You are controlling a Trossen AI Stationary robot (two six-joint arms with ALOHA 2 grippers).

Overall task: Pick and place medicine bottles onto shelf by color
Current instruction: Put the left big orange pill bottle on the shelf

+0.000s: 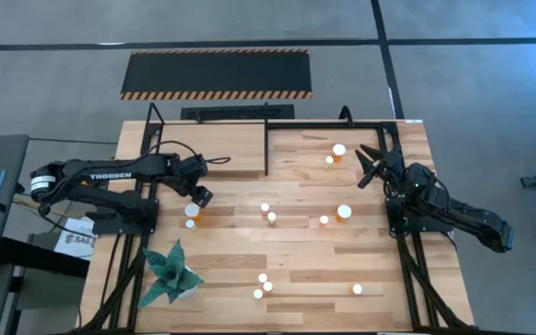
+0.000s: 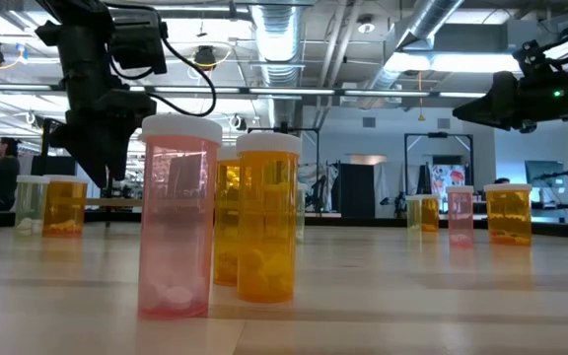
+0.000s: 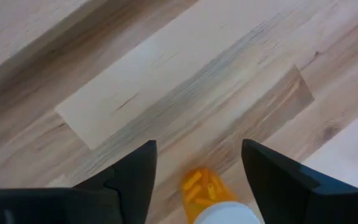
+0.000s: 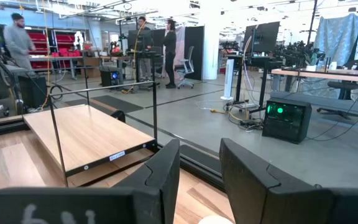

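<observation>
Small white-capped medicine bottles stand on their bases across the wooden table: two at the left (image 1: 191,217), several in the middle (image 1: 268,213) and near edge (image 1: 262,285), two at the far right (image 1: 335,154). My left gripper (image 1: 199,195) is open and points down. Its fingers are above and just beyond an orange bottle (image 3: 205,193) without touching it. My right gripper (image 1: 368,166) is open and empty above the table's far right part, close to the two bottles there. The shelf (image 4: 86,134), a light board with black rails, stands at the table's far side (image 1: 214,141).
A green plant (image 1: 171,270) sits at the near left corner. A black panel with striped edges (image 1: 217,74) lies on the floor beyond the table. A pink bottle (image 2: 177,217) and an orange one (image 2: 267,217) stand close to the low camera. People stand in the room behind (image 4: 17,37).
</observation>
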